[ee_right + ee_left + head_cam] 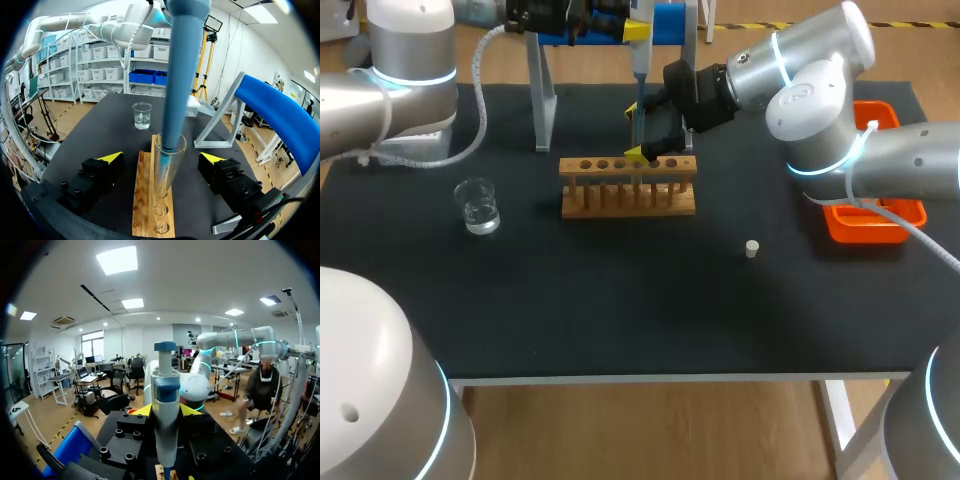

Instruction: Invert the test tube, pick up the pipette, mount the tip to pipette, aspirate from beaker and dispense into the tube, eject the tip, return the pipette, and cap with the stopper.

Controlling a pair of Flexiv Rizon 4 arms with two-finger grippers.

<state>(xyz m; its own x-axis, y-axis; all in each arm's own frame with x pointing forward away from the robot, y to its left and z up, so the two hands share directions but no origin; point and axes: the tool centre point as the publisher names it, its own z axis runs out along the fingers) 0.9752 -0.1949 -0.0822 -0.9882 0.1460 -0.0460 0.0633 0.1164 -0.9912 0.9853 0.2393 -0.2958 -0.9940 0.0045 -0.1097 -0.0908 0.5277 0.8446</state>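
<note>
A blue and white pipette stands upright in my left gripper, which is shut on its body. Its blue shaft runs down into the mouth of a clear test tube. The tube stands upright in the wooden rack. My right gripper is open wide, one finger on each side of the tube and neither touching it. In the head view my right gripper hangs just behind the rack. A beaker with clear liquid stands left of the rack. The small white stopper lies to the rack's right.
A stand with grey legs and a blue top bar rises behind the rack. An orange tray sits at the table's right edge under my right arm. The black tabletop stretches in front of the rack.
</note>
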